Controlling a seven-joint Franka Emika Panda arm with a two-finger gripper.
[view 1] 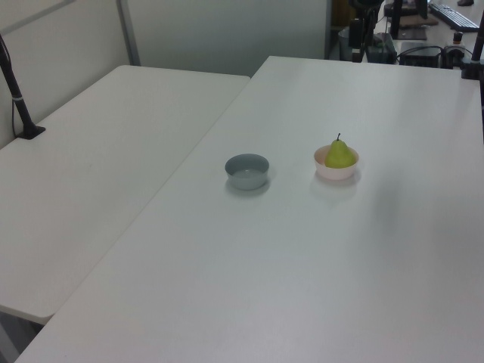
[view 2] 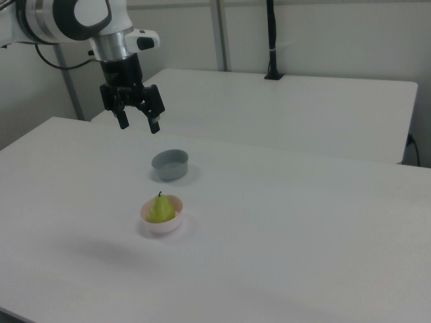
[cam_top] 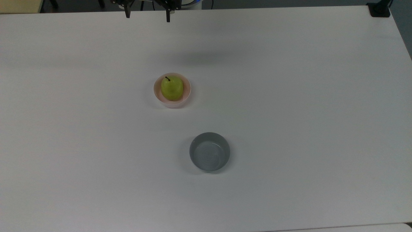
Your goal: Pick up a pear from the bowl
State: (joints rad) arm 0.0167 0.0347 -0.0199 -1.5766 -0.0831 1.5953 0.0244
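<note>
A: Looking across the table (cam_top: 289, 96) in the top view, there is wide bare white surface on every side of the bowl (cam_top: 172, 101), which sits well in from all edges.

B: And the grey bowl (cam_top: 209, 151)?

A: Well apart from the pink one, lower and toward the top view's right. In the right view it stands beyond the bowl (view 2: 161, 225).

B: Where is the gripper (view 2: 139, 124)?

A: High above the table in the right view, fingers spread wide with nothing between them. In the top view it hangs at the upper edge (cam_top: 147, 16), well away from the fruit.

B: The pear (cam_top: 172, 88)?

A: Yellow-green, upright in the pale pink bowl, short dark stem on top; in the left view (view 1: 339, 154) it rises above the whitish rim (view 1: 336, 170).
</note>
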